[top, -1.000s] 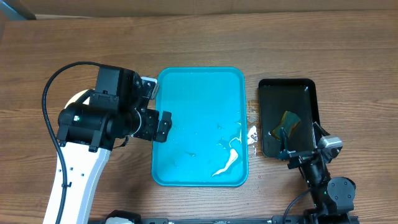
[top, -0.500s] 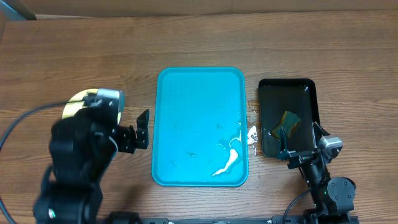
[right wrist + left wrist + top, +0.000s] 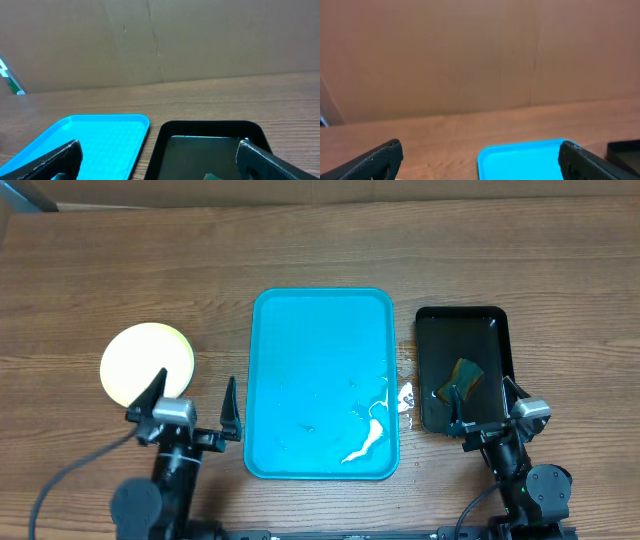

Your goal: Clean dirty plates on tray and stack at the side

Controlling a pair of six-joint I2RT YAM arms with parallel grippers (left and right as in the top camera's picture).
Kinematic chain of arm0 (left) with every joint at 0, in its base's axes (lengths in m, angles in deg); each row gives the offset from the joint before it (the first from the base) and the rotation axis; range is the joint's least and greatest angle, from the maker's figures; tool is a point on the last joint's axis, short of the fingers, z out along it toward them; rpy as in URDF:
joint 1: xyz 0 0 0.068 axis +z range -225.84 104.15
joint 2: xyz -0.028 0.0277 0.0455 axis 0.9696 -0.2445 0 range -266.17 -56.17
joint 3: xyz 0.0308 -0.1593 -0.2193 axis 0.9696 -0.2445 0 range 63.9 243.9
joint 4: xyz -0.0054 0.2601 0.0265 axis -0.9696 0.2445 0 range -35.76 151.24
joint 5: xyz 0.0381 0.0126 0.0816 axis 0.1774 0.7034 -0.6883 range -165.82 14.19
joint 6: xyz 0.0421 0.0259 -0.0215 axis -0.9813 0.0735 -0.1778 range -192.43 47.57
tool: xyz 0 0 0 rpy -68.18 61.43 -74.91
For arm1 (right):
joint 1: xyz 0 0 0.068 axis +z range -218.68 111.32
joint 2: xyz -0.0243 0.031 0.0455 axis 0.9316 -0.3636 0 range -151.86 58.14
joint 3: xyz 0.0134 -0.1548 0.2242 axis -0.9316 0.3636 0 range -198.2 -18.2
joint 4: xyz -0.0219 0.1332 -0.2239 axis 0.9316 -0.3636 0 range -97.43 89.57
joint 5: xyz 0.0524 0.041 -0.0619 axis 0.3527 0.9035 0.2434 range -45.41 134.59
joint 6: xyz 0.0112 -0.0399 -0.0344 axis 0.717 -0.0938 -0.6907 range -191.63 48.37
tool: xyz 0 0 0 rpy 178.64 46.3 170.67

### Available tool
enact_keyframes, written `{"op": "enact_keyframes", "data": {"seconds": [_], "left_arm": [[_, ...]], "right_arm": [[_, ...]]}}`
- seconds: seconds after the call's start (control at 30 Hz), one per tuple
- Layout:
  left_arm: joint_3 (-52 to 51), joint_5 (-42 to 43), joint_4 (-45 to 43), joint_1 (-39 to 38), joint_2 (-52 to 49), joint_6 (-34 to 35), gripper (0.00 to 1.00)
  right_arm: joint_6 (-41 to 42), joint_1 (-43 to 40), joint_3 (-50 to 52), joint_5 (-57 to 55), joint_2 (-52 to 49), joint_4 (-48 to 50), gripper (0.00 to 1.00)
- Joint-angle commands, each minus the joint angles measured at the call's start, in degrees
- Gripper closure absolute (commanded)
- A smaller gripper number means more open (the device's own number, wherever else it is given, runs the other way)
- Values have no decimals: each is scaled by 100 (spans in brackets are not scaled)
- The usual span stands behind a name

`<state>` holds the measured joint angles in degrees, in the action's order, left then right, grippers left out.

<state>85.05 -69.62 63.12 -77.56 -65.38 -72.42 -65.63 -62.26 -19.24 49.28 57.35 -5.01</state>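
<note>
The plates lie as a round stack on the table left of the tray, a white one on top with a pale green rim showing. The turquoise tray sits mid-table, holding only wet white streaks; it also shows in the left wrist view and the right wrist view. My left gripper is open and empty at the table's front, between the stack and the tray. My right gripper is open and empty at the front end of the black tray.
A black tray stands right of the turquoise tray, holding a yellow-green sponge; its rim shows in the right wrist view. Small white splashes lie on the wood between the trays. A brown cardboard wall backs the table.
My left arm has pulled back from beside the tray to the table's front edge, uncovering the plate stack. The right arm has not moved.
</note>
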Motion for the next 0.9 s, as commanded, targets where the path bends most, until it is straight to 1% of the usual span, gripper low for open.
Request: {"op": "enact_keyframes", "data": {"seconds": [0.0, 0.13, 0.27, 0.4, 0.43, 0.53, 0.73, 0.87], "left_arm": [[-603, -24, -361, 59, 529, 22, 0], [-1117, -20, -809, 57, 907, 26, 0], [-1458, -22, -1021, 57, 903, 39, 0], [-2017, -17, -1606, 57, 903, 42, 0], [-2107, -7, -1631, 55, 903, 42, 0], [-2090, -26, -1340, 59, 903, 37, 0], [-2090, -22, -1314, 57, 903, 39, 0], [-2087, -22, -870, 57, 903, 39, 0]], "right_arm": [[-4, 33, 57, 33, 46, 20, 0], [-4, 33, 57, 33, 46, 20, 0], [-4, 33, 57, 33, 46, 20, 0], [-4, 33, 57, 33, 46, 20, 0], [-4, 33, 57, 33, 46, 20, 0], [-4, 33, 57, 33, 46, 20, 0], [-4, 33, 57, 33, 46, 20, 0], [-4, 33, 57, 33, 46, 20, 0]]}}
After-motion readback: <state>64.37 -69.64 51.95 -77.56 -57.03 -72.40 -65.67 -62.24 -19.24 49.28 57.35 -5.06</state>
